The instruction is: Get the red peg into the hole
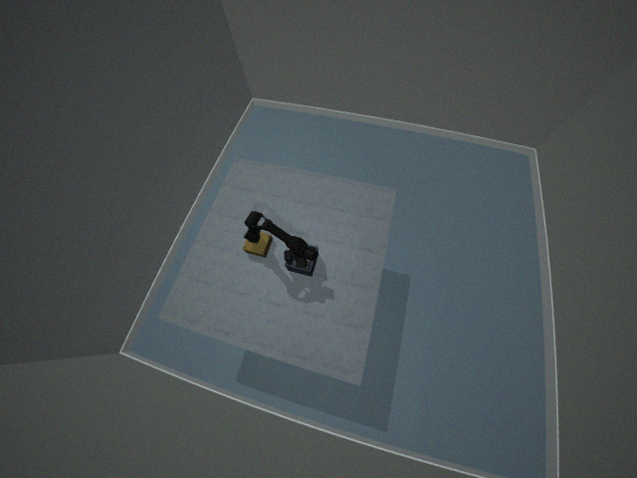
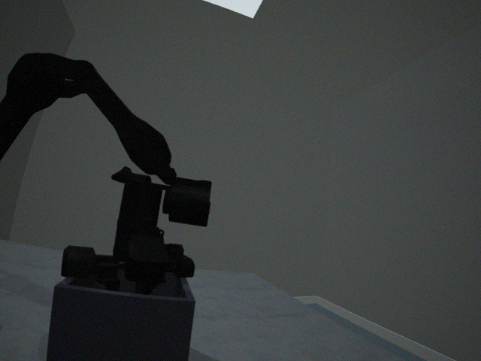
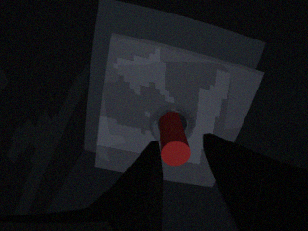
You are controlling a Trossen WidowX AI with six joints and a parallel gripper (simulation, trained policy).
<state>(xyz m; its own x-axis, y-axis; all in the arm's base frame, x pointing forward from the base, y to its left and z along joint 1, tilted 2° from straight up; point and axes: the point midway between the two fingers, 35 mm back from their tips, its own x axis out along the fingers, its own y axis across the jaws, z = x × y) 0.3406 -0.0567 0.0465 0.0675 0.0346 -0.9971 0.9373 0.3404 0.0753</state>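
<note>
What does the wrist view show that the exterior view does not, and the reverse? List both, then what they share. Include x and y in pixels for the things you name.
Wrist only: the short red cylindrical peg (image 3: 175,153) at the round dark-rimmed hole (image 3: 190,126) in the square grey plate (image 3: 140,132), between the parted gripper fingers.

Exterior only: the black jointed arm (image 2: 116,104) arching above, and a pale bright panel (image 2: 240,4) at the top edge.

Both: the open grey box (image 2: 120,326) (image 3: 91,96) and parts of the black gripper (image 2: 128,285) (image 3: 182,140).

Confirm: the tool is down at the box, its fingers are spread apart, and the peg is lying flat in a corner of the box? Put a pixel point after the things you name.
Peg (image 3: 174,137) is wrong: it stands at the hole (image 3: 154,126) in the plate (image 3: 135,91), per the wrist view. The rest holds: tool (image 3: 181,143) down at the box (image 1: 299,270) (image 2: 120,326), fingers spread apart.
</note>
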